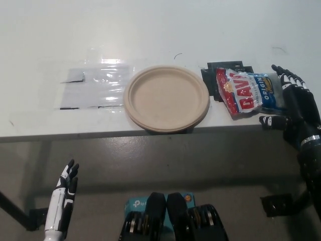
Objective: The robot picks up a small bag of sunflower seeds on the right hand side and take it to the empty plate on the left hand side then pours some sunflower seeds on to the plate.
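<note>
A small red, white and blue bag of sunflower seeds (247, 92) lies flat on the white table (160, 35), on a patch of black tape, right of the plate. The empty tan paper plate (166, 97) sits near the table's front edge, mid-picture. My black right hand (293, 108) is open just right of the bag, fingers spread along its right end and thumb near its lower right corner; contact is unclear. My white left hand (64, 193) hangs open below the table at lower left.
A shiny clear plastic sheet (95, 85) is taped flat to the table left of the plate. The table's front edge runs across the picture just below the plate. Grey floor shows beneath.
</note>
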